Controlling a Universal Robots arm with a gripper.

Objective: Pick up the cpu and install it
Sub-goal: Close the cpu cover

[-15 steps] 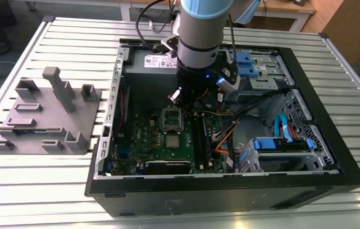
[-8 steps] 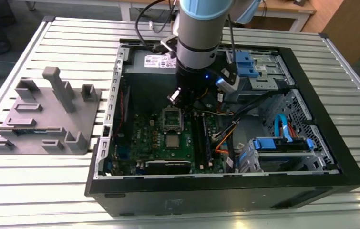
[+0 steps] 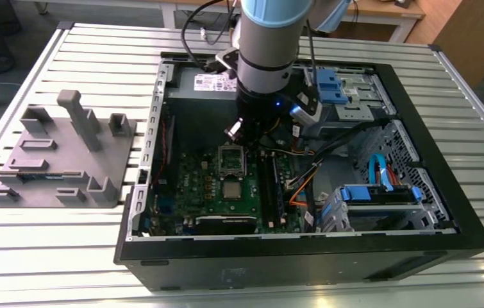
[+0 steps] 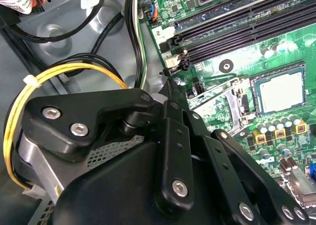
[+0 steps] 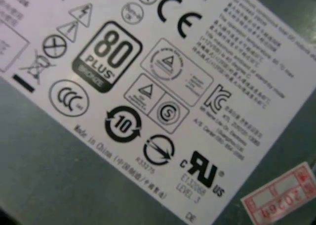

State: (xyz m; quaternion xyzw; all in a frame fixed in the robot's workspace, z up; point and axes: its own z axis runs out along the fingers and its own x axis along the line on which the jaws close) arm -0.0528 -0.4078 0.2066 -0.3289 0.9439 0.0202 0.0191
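**Looks like your cpu is already in the socket, but the frame is still open**

Starting closest in the second wrist view: your tool (image 4: 168,87) hangs low over the motherboard (image 4: 232,42), and it's clenched shut, though nothing seems to be carried in it. Just beyond its tip the socket frame (image 4: 222,99) is flipped up, and right beside that the cpu (image 4: 279,91) lies flat inside the socket, silvery top up. So I'd say pick and place are done, and clamping isn't. Farther out in the exterior view, the grey fixture (image 3: 58,160) sits on the table (image 3: 54,256), right beside the case (image 3: 310,256).
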